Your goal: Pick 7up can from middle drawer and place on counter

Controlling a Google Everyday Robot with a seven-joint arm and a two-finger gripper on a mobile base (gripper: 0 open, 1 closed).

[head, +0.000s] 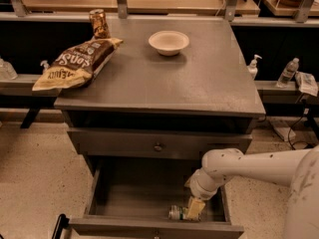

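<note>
Halfway at most through the pick step: reaching the tan two-finger gripper [195, 209] down into the open grey metal middle drawer [139, 193], right beside the small silver-white green-printed 7up can [176, 213] lying on its side at the front wall. Not managing to tell how far open or whether gripping. Next, probably needing a sure hold, then lifting clear and crossing up to the broad grey metal counter [199, 78].

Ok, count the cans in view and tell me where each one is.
2. The brown can stands at the counter's back left corner; the 7up can lies in the open drawer, by the gripper. More could hide behind it.
</note>
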